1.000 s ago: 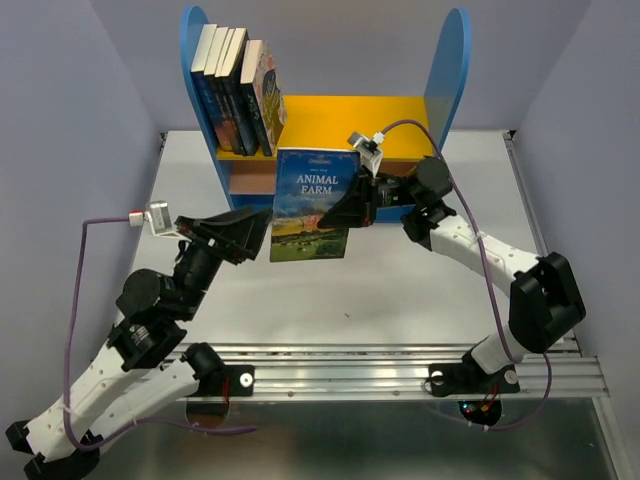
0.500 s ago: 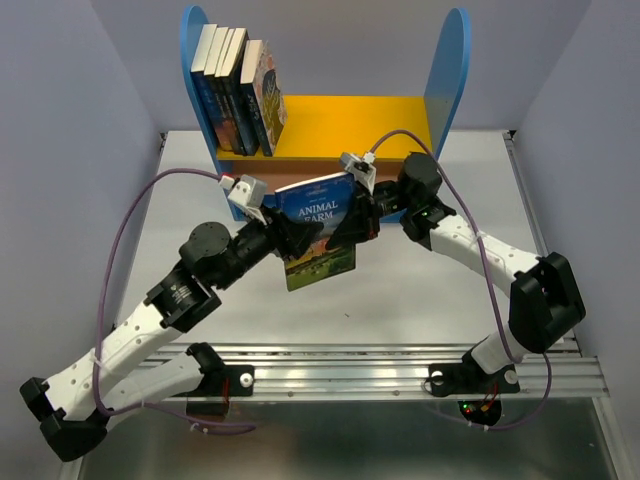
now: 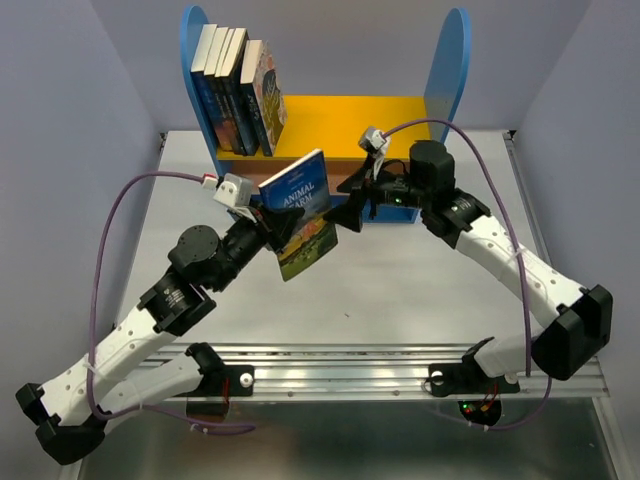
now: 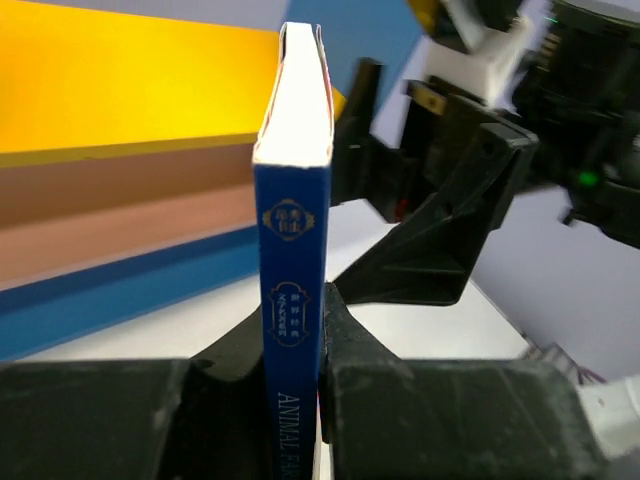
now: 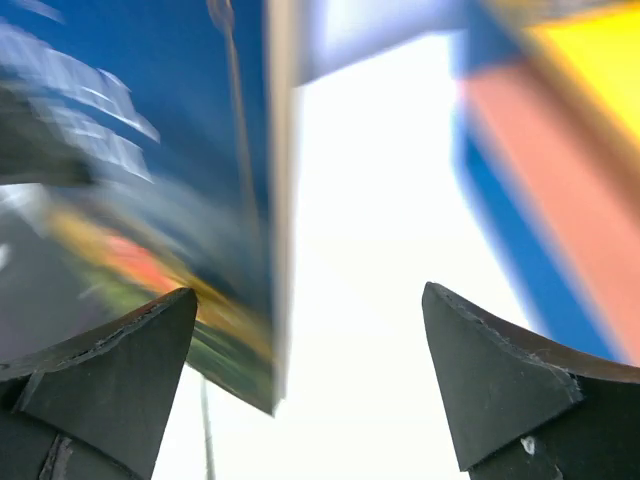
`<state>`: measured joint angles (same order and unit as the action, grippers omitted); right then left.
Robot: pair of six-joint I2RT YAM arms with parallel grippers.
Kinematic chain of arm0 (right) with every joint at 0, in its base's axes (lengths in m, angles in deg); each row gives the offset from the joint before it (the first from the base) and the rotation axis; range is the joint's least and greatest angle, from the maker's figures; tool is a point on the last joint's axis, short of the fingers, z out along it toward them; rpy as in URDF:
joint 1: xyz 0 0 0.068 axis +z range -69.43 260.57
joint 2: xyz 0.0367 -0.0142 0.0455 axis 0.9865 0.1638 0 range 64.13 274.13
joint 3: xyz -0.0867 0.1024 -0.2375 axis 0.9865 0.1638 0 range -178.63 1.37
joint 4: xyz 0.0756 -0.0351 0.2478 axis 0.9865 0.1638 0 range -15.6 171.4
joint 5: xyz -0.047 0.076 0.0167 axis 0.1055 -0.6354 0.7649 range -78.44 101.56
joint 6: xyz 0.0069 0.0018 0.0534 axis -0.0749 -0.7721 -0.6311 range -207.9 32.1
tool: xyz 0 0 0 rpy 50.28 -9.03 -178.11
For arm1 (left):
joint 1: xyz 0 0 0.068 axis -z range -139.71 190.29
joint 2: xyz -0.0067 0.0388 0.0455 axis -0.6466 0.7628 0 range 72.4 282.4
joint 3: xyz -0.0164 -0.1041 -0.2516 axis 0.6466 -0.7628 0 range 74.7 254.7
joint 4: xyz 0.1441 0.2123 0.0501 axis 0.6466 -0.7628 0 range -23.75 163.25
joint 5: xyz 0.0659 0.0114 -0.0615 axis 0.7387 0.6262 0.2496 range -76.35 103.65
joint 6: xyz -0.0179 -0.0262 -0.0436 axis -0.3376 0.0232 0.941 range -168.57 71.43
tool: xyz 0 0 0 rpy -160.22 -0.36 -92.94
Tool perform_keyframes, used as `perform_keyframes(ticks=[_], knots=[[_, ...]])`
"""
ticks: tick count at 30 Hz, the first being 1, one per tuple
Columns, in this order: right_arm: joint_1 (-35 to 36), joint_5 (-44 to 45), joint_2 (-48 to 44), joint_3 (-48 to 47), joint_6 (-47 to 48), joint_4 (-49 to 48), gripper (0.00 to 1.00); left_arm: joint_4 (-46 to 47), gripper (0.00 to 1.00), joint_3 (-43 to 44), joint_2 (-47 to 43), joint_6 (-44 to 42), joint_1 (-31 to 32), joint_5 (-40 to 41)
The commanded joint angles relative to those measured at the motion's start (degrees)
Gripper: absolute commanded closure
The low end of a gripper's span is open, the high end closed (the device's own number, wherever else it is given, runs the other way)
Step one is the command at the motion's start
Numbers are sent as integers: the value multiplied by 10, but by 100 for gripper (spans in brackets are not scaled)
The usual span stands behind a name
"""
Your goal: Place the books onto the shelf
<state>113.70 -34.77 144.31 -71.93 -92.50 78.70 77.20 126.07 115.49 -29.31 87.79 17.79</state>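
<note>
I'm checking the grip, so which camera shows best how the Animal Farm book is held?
Left wrist: the Animal Farm book stands spine-on, clamped in the left gripper. Top external shows its tilted cover, the grip mostly hidden. Right wrist gives only a blurred cover beside the open right gripper.

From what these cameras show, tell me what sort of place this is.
Probably a robot test cell, not a home: left arm and right arm bolted to a metal rail, plain walls around a white table, a small bright shelf as prop.

Blue book [image 3: 303, 205] cover: "ANIMAL FARM", white letters. Spine [image 4: 292, 340]: "ANIMAL FA", cut off. Spine emblems illegible.
</note>
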Motion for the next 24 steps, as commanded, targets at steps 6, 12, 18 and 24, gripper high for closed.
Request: perform_keyframes(ticks=[6,12,18,24], knots=[[-5,461,-122,35,-23,14,0,254,100,71,44,-158,-1,144],[-5,483,-148,60,-31,12,0,400,100,112,147,-279,-1,191],[-5,486,-145,61,-27,12,0,475,100,152,239,-295,-56,158],[-5,484,-138,63,-16,12,0,592,100,164,355,-269,-162,60]])
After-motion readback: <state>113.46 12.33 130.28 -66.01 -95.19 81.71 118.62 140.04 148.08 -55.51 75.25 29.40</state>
